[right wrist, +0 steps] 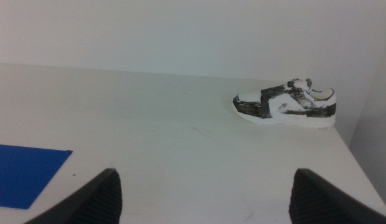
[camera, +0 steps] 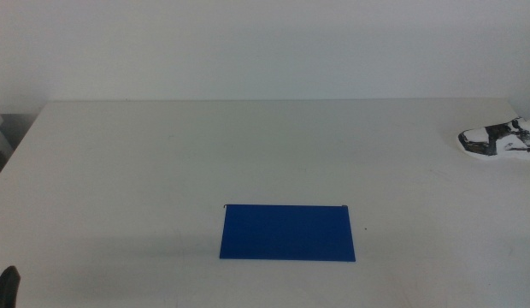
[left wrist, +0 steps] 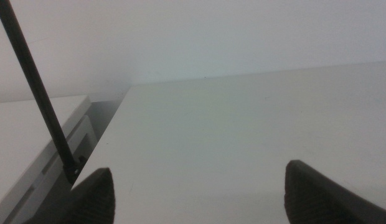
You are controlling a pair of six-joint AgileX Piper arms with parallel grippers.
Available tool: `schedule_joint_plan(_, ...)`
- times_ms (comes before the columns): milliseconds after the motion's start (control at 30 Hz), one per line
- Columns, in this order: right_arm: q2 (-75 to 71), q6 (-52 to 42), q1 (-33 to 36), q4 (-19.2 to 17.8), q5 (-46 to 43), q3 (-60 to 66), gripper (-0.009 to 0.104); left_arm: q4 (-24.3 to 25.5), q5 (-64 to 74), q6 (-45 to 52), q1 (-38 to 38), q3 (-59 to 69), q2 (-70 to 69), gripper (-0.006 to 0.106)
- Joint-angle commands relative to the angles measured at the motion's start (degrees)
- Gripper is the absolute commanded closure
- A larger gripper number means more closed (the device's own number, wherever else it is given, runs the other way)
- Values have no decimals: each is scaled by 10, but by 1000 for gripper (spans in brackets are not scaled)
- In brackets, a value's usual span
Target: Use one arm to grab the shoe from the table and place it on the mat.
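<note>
1. The task has not yet got under way: the shoe [camera: 500, 139] lies untouched on its sole at the far right edge of the tabletop [camera: 162, 162], and the mat [camera: 287, 232] is bare.
2. The right pincer [right wrist: 202, 205] has its two dark jaws standing wide apart with nothing between them. It is out of the middle view.
3. Seen from the right pincer, the shoe [right wrist: 285, 103] sits ahead and off to its right side, well apart from the jaws, side-on with its toe pointing across toward the mat's side. A corner of the mat [right wrist: 25, 174] lies nearer, off to its left side.
4. The left pincer [left wrist: 199, 199] waits raised above the near left corner of the tabletop, jaws also wide apart and empty; the shoe is nowhere in its view. Only a dark tip shows in the middle view.
5. Judgement: the step in hand is choosing and starting the reach, and the right arm is the sensible one, being on the shoe's side.
6. The next move calls for carrying the right pincer forward and rightward over the shoe, turning the wrist so the jaws straddle its narrow width, then descending around its middle.
</note>
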Motion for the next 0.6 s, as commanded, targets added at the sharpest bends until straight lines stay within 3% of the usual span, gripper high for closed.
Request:
schedule_joint_plan(0,-11,-5,-4,5,-40,-12,4,-6,-45,-2,-4,2,-15,7)
schedule_joint_plan(233,29,-5,-4,33,-9,-75,4,-6,-45,-2,-4,2,-15,7)
schedule_joint_plan(567,163,-5,-4,10,26,-184,4,-6,-45,-2,-4,2,-15,7)
